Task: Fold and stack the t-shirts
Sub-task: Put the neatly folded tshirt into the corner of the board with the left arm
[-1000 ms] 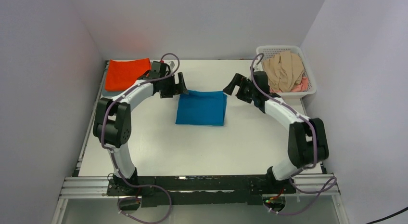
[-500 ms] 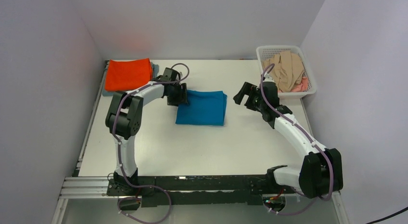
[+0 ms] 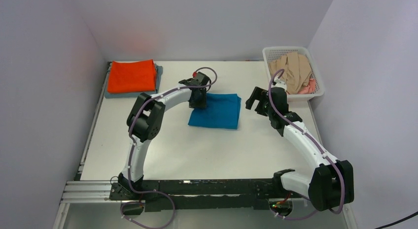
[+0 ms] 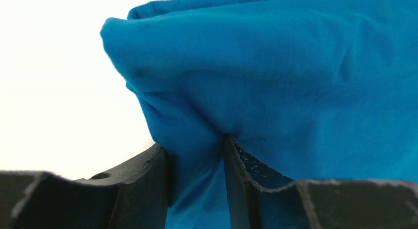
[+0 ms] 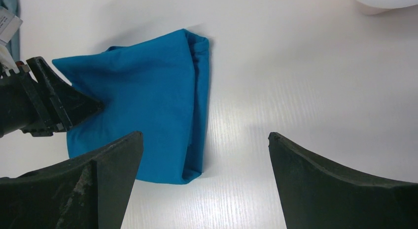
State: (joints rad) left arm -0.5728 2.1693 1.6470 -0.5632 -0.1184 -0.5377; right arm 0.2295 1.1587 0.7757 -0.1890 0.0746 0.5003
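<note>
Left claw (image 3: 199, 100) is gripping the far-left corner of the teal-blue folded cotton t-shirt (image 3: 217, 113). The left wrist view shows a bunched ridge of cloth caught between the two narrowed jaws. The t-shirt is lying mid-table on the white table top (image 3: 162, 145), extending from the claw toward the right and the near edge. Its long axis is running roughly left to right, slightly skewed, and a doubled fold edge is facing the right claw (image 3: 254, 98). Collar and hem are not showing, so which end is which cannot be told. The right claw is hanging just beside that edge, jaws spread wide and holding nothing. The bright orange folded t-shirt (image 3: 132, 76) is resting on a grey folded t-shirt (image 3: 158, 76) at the far-left corner. That pile is lying leftward of the gripped corner, so the left arm is judged the nearer carrier.
</note>
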